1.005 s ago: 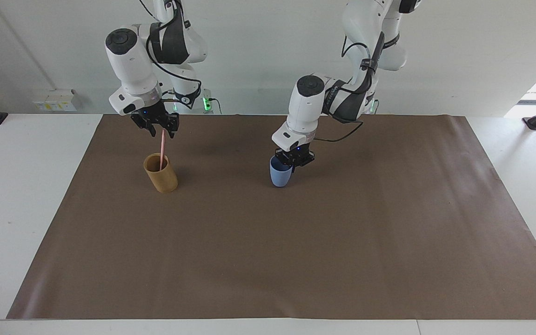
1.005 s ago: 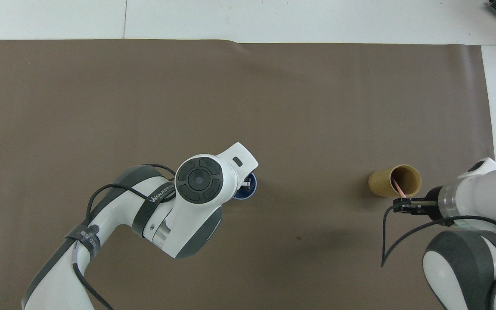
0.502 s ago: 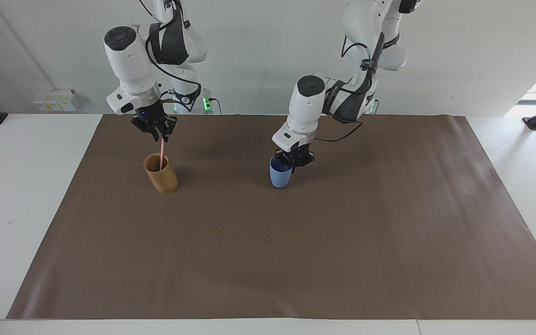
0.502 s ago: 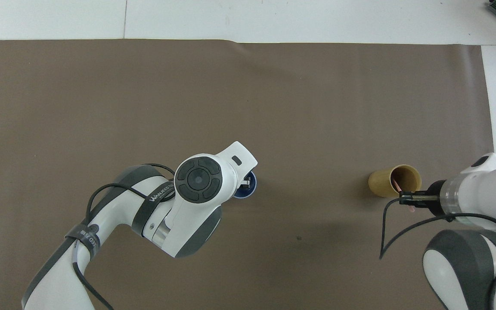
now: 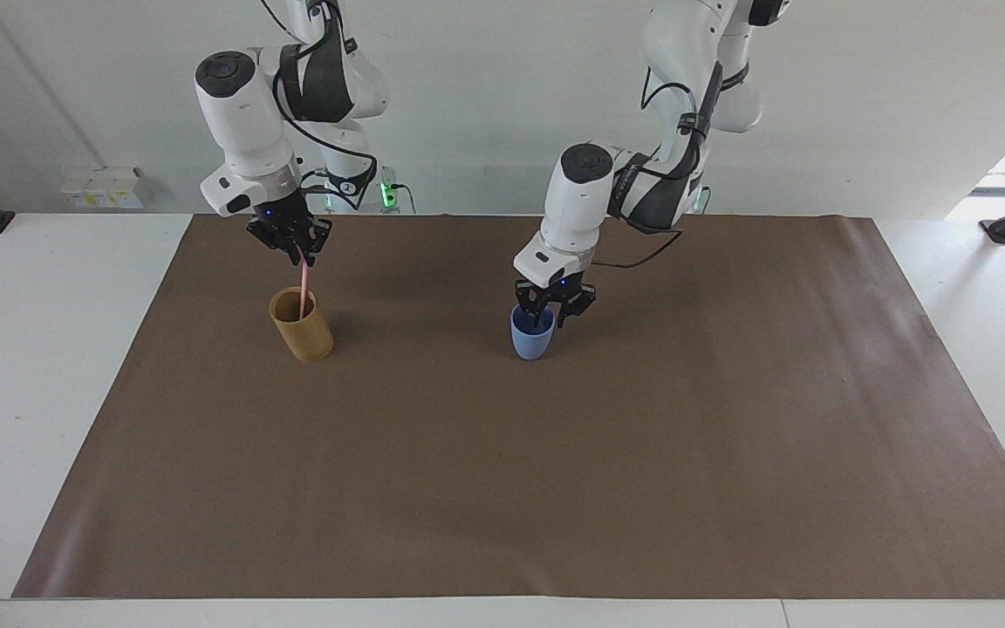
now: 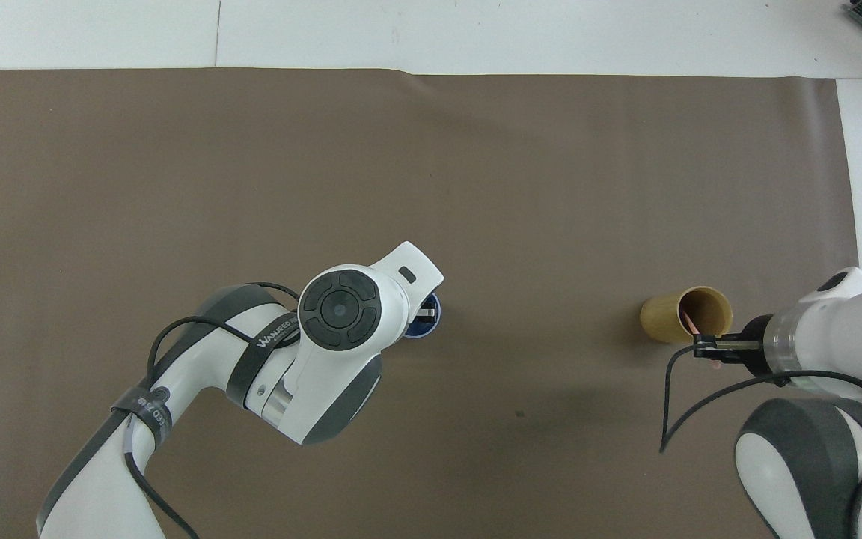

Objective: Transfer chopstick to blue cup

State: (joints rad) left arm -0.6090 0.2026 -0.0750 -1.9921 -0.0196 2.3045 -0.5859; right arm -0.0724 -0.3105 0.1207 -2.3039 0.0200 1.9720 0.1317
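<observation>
At the right arm's end of the table, the right gripper [image 5: 297, 251] is closing around the chopstick [image 5: 304, 292] standing in the tan cup [image 5: 301, 325], ready to lift, while the left gripper [image 5: 551, 314], jaws parted and empty, straddles the upright blue cup [image 5: 531, 335]'s rim.

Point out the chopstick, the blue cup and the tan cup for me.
chopstick [image 5: 304, 283], facing view, bare shaft between gripper and tan cup.
blue cup [image 5: 531, 342], facing view, outer wall.
tan cup [image 5: 306, 336], facing view, outer wall.
</observation>
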